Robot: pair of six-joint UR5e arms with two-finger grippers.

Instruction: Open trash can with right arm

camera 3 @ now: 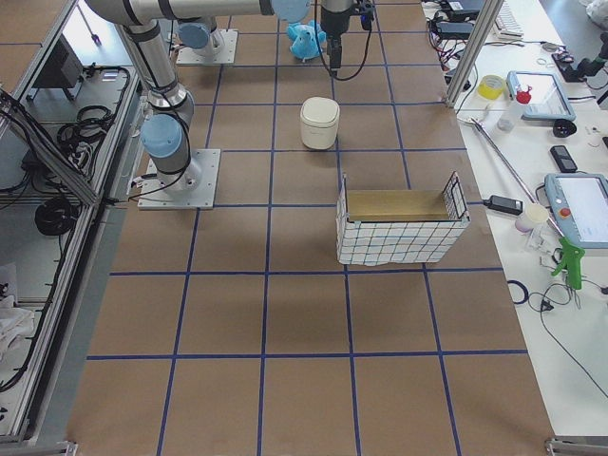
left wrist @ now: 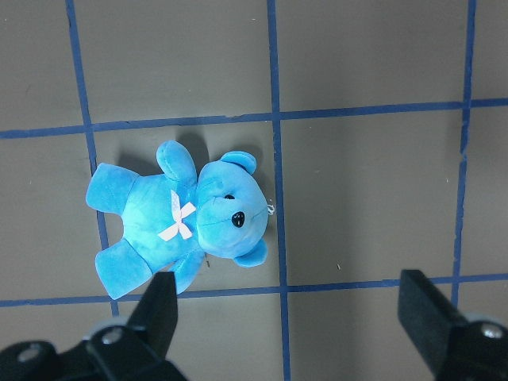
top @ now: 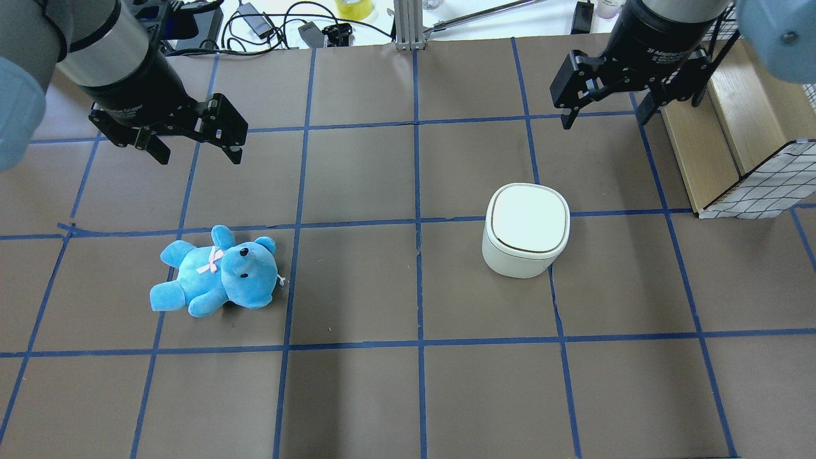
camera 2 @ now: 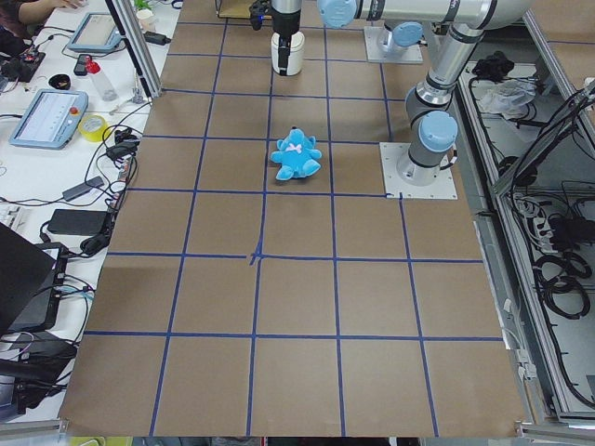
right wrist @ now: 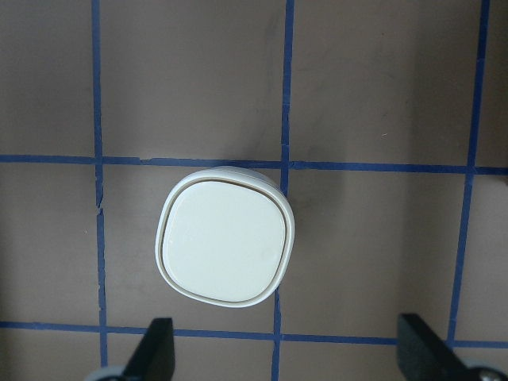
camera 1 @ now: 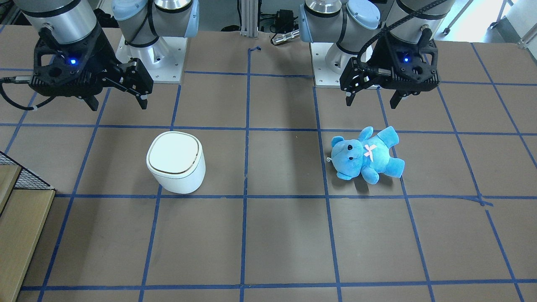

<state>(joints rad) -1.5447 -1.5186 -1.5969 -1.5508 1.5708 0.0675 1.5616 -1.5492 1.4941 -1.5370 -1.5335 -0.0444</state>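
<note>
Hovering high over small white rounded-square plastic trash can (top: pixel 526 231) was right arm's black two-finger gripper (top: pixel 605 118), fingers spread wide, empty, touching nothing; presumably lining up on the lid | flat white lid (right wrist: pixel 225 242) lay closed, can upright | left gripper (top: pixel 199 152), also spread and empty, hung well aside of the can over blue plush teddy bear (top: pixel 217 275), likely to leave the can clear.

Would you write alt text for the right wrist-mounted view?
A closed white trash can stands on the brown, blue-taped table, seen from above. The right gripper, open, shows black fingers at the bottom edge.
</note>
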